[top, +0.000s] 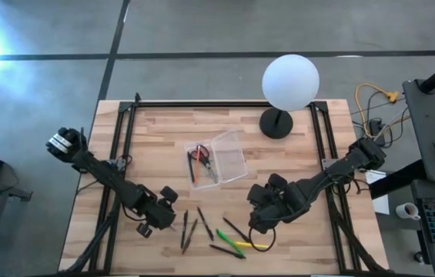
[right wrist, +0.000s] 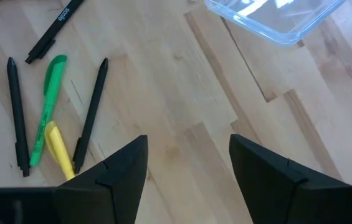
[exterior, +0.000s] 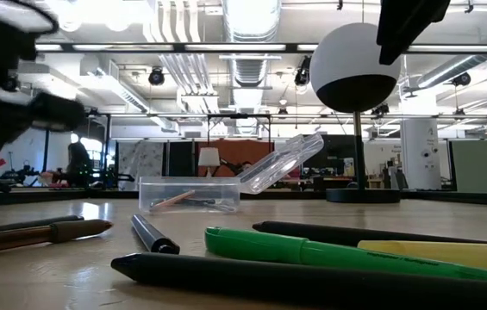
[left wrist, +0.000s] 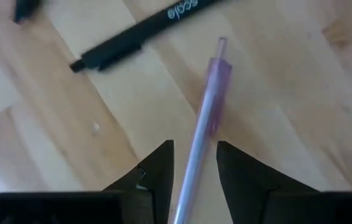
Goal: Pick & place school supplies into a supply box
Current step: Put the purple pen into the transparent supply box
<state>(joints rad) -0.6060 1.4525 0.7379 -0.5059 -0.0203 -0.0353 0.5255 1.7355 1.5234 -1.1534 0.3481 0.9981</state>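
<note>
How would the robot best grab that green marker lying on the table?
Probably across the middle of its barrel, coming straight down from above. The green marker lies flat on the table, so only its top and sides are free. Fingers would close across its width, though a yellow marker touches one end and black pens lie close alongside, so mid-barrel leaves the most room. The open right gripper is nearest.

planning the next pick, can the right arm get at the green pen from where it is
Probably yes. The right claw is open above bare wood, and the green pen lies close by, uncovered, though a yellow pen touches its end.
</note>
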